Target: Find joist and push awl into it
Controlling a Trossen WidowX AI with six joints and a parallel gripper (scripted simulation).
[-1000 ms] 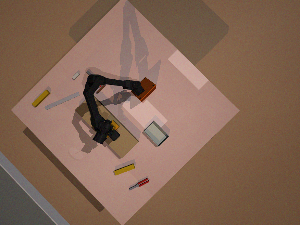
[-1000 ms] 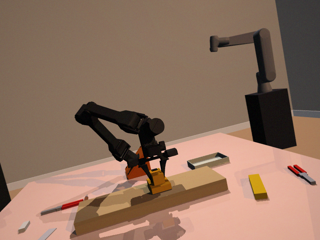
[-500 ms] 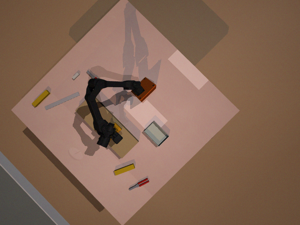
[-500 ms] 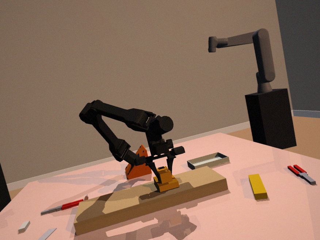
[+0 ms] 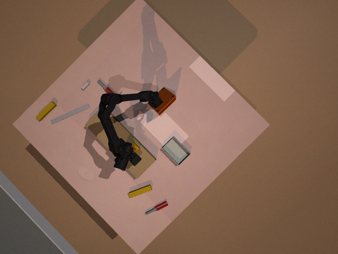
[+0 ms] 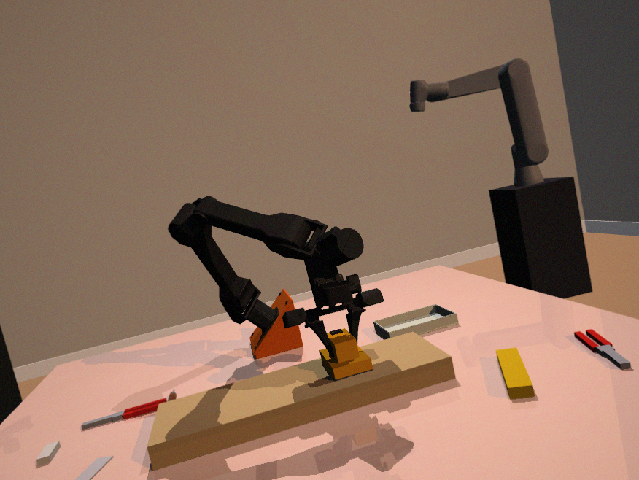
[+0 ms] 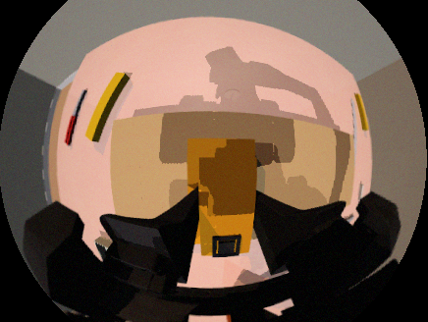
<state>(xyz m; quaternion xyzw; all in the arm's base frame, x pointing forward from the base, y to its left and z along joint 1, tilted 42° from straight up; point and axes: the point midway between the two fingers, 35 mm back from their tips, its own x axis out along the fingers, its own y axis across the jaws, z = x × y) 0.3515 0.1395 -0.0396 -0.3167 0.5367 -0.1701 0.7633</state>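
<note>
My gripper point(image 6: 343, 349) point(image 7: 222, 189) is shut on the orange stud finder point(image 5: 135, 147) point(image 6: 346, 365) point(image 7: 226, 177). The stud finder stands upright with its base on or just above the wooden floor panel point(image 5: 146, 163) point(image 6: 413, 351) point(image 7: 139, 172), right of the panel's middle in the exterior view. Its small display point(image 7: 226, 245) is dark. The awl point(image 6: 171, 395) lies behind the panel's left end in the exterior view, mostly hidden; the arm covers most of it in the top view. The tray point(image 5: 176, 150) point(image 6: 428, 326) is empty, behind the panel's right part in the exterior view.
Red-handled pliers point(image 5: 108, 90) point(image 6: 139, 410) lie near the awl, with a white block point(image 5: 85, 85) point(image 6: 47, 453) and grey strip point(image 5: 70, 114) beyond. A yellow block point(image 5: 139, 191) point(image 6: 515, 373) and other pliers point(image 5: 161, 205) lie past the panel's other end. Another yellow block point(image 5: 46, 111) lies far left.
</note>
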